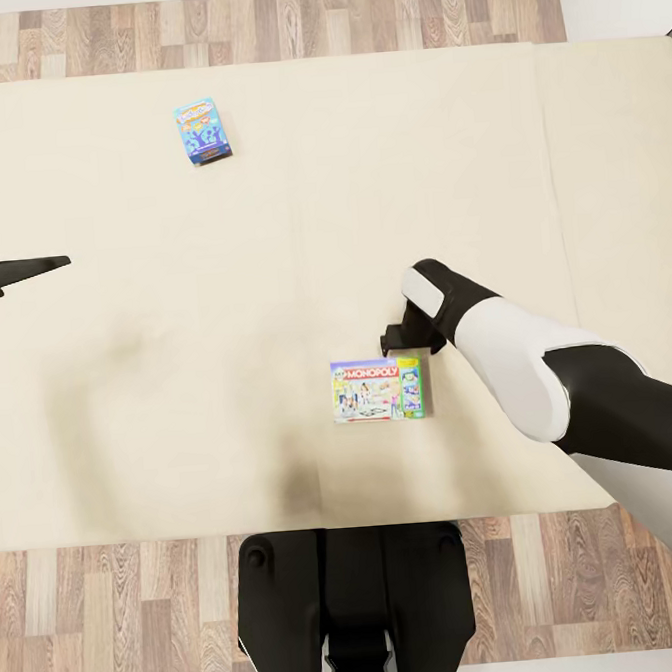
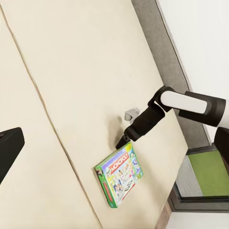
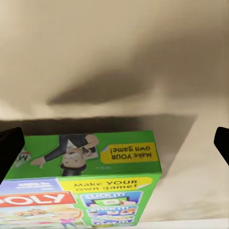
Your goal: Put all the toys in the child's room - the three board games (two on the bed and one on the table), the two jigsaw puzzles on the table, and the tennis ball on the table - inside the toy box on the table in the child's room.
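Two board games lie on the bed, whose cream mattress spreads across the head view with wood floor past its far edge and along its near edge. A seam divides the mattress into two parts, plain in the left wrist view.

Next in size is the right arm, white and black, reaching in from the right over the mattress. Its right gripper hangs just beyond the far edge of the Monopoly box; in the right wrist view the two dark fingertips stand spread wide, one at each side, with the box's green end between and below them, not yet touched.

The Monopoly box lies flat near the bed's near edge. The small blue box lies flat well apart, toward the far left.

The left gripper shows at the left edge over the mattress; whether it is spread I cannot tell.
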{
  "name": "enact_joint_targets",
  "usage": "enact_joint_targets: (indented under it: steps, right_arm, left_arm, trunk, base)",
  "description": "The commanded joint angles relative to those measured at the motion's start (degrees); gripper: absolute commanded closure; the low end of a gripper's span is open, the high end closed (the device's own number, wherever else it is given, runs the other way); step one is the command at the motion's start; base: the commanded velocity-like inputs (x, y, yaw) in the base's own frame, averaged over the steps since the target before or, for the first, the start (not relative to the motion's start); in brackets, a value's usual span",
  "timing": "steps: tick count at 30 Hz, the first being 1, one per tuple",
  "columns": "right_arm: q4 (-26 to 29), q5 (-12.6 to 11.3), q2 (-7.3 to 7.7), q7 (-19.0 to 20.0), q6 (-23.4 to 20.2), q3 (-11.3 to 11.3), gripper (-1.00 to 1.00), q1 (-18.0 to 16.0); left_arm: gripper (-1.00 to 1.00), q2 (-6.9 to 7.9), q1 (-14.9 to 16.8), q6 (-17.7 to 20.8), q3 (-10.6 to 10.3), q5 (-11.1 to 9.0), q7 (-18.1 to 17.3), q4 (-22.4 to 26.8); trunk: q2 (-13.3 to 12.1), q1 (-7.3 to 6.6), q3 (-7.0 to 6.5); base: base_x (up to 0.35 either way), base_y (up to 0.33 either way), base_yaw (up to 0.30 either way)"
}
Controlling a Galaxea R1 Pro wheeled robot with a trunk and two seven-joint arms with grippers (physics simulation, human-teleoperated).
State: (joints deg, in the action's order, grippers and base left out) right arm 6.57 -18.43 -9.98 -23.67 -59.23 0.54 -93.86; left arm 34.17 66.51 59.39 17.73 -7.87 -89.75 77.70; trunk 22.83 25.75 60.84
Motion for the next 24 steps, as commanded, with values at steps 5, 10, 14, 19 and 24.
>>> enact_joint_targets:
  steps: [5,10,14,19,24]
  right_arm:
    - [-0.5,-0.6,-0.01,-0.6,-0.2,0.0,-1.0,0.0]
    - [-1.7,-0.6,-0.01,-0.6,-0.3,0.0,-1.0,0.0]
    - [-2.3,-0.6,-0.01,-0.6,-0.3,0.0,-1.0,0.0]
    - [-2.6,-0.6,-0.01,-0.6,-0.4,0.0,-1.0,0.0]
    - [-2.7,-0.6,-0.01,-0.6,-0.4,0.0,-1.0,0.0]
  left_arm:
    - [-1.0,0.02,0.0,0.6,0.0,0.1,-0.2,0.0]
    - [-1.0,0.02,0.0,0.6,0.0,0.1,-0.2,0.0]
    - [-1.0,0.02,0.0,0.6,0.0,0.1,-0.2,0.0]
    - [-1.0,0.02,0.0,0.6,0.0,0.1,-0.2,0.0]
    - [-1.0,0.07,0.0,0.6,0.1,0.1,-0.2,0.0]
  trunk:
    - [0.1,0.04,0.06]
    - [0.1,0.04,0.06]
    - [0.1,0.04,0.06]
    - [0.1,0.04,0.06]
    - [0.1,0.04,0.06]
  base:
    - [0.0,0.0,0.0]
    - [0.0,0.0,0.0]
    - [0.0,0.0,0.0]
    - [0.0,0.0,0.0]
    - [0.0,0.0,0.0]
